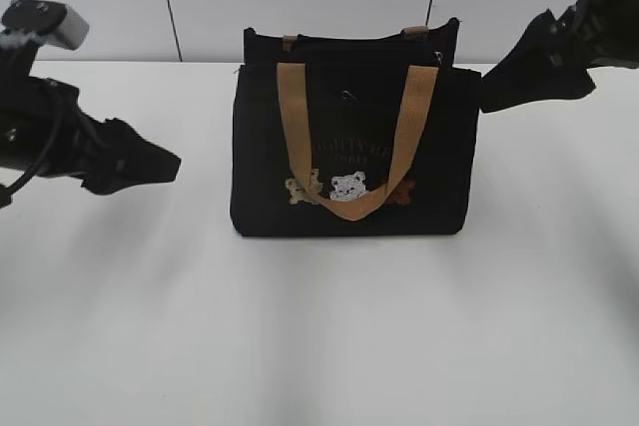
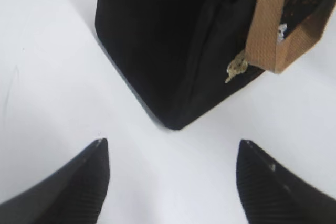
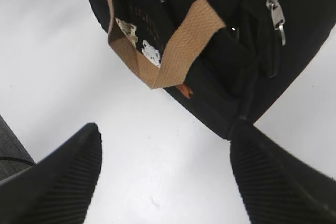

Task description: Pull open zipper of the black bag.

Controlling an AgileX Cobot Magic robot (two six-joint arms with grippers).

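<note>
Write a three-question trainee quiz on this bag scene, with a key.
1. True or false: the left hand is shut on the black bag.
2. Which view shows the silver zipper pull: A left wrist, B right wrist?
3. Fill in: the front tan handle hangs over the bag's ____ face, down past the bear patches.

Key: 1 false, both it and the right hand are open, clear of the bag; 2 B; 3 front.

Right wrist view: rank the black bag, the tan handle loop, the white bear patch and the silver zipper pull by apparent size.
1. black bag
2. tan handle
3 and 4. silver zipper pull and white bear patch: look alike in size, not ranked.
</note>
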